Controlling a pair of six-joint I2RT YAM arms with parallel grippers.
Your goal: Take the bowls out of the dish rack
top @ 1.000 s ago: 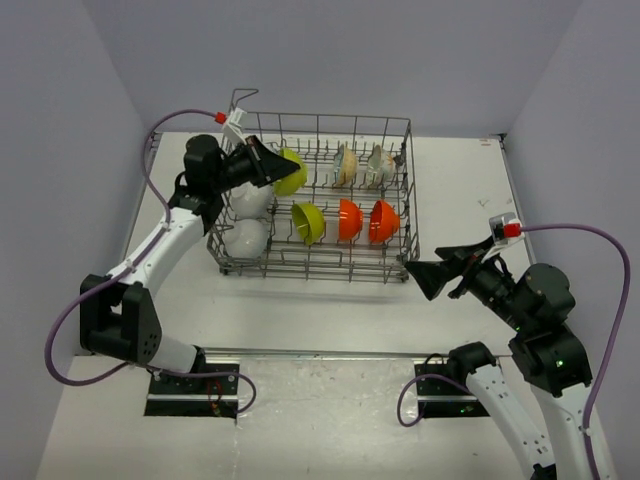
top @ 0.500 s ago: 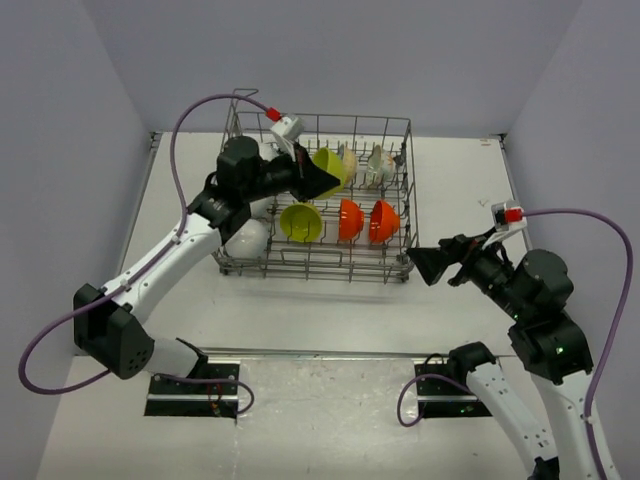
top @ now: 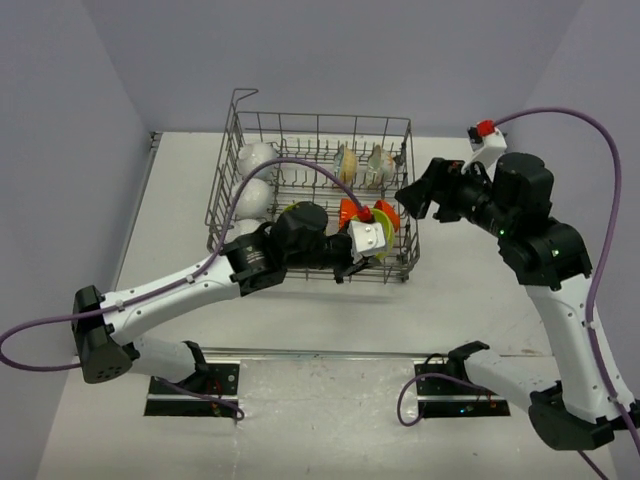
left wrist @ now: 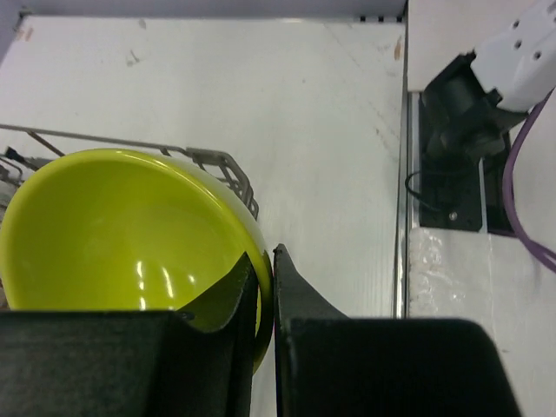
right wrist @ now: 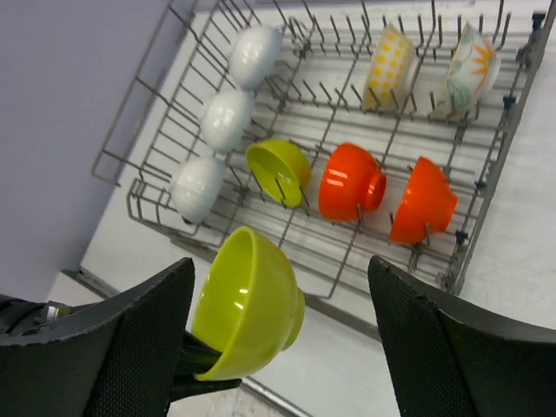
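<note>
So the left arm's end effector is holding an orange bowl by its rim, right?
Not orange: the left end effector is holding a yellow-green bowl by its rim, as the left wrist view shows. The orange bowls sit in the dish rack.

"What's the left gripper (left wrist: 263, 261) got?"

"A yellow-green bowl (left wrist: 113, 226). The two black fingers (left wrist: 217, 304) are pinched on its rim, one inside and one outside."

"Which way is the bowl facing?"

"The glossy hollow is turned toward the camera, with light spots on it."

"Anything past it?"

"A grey wire corner of the dish rack (left wrist: 217, 161) sticks out beyond the bowl's far edge, and the white table (left wrist: 287, 95) is spread out behind. Off to the right, across a metal rail (left wrist: 401, 174), there's a black arm base (left wrist: 465, 113) with a white arm link (left wrist: 526, 52) above it. A purple cable (left wrist: 521, 191) curves down the right edge."
</note>
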